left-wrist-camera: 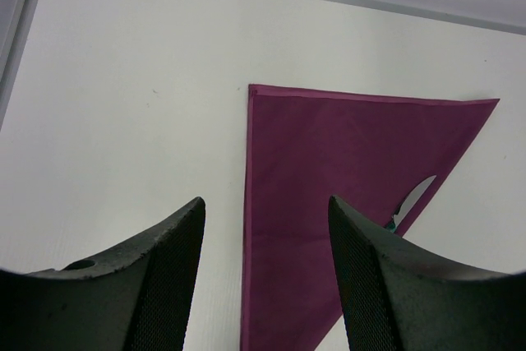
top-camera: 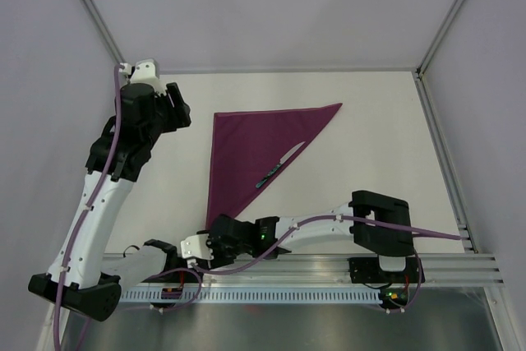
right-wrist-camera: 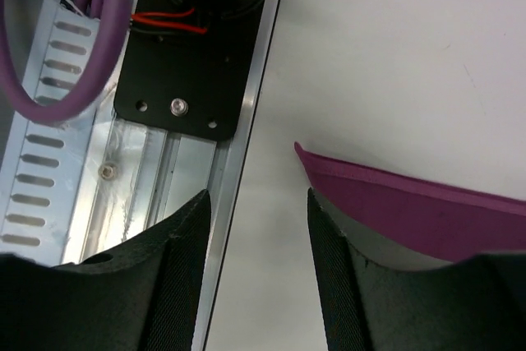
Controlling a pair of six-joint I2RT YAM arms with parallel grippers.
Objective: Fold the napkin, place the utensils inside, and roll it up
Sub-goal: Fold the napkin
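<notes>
The dark magenta napkin [top-camera: 251, 145] lies flat on the white table, folded into a triangle with its long edge slanting from far right to near left. It also shows in the left wrist view [left-wrist-camera: 329, 170], and its near tip shows in the right wrist view [right-wrist-camera: 411, 203]. A knife [top-camera: 279, 166] with a silver blade and teal handle lies along the slanted edge; its blade shows in the left wrist view [left-wrist-camera: 413, 196]. My left gripper [top-camera: 182, 106] [left-wrist-camera: 265, 203] is open and empty, left of the napkin's far left corner. My right gripper [top-camera: 173, 251] [right-wrist-camera: 257, 195] is open and empty beside the near tip.
A metal rail [top-camera: 329, 273] [right-wrist-camera: 148, 203] runs along the near table edge, right beside my right gripper. Purple cables [right-wrist-camera: 49, 80] loop over it. Grey enclosure walls [top-camera: 271, 6] and frame posts close the far, left and right sides.
</notes>
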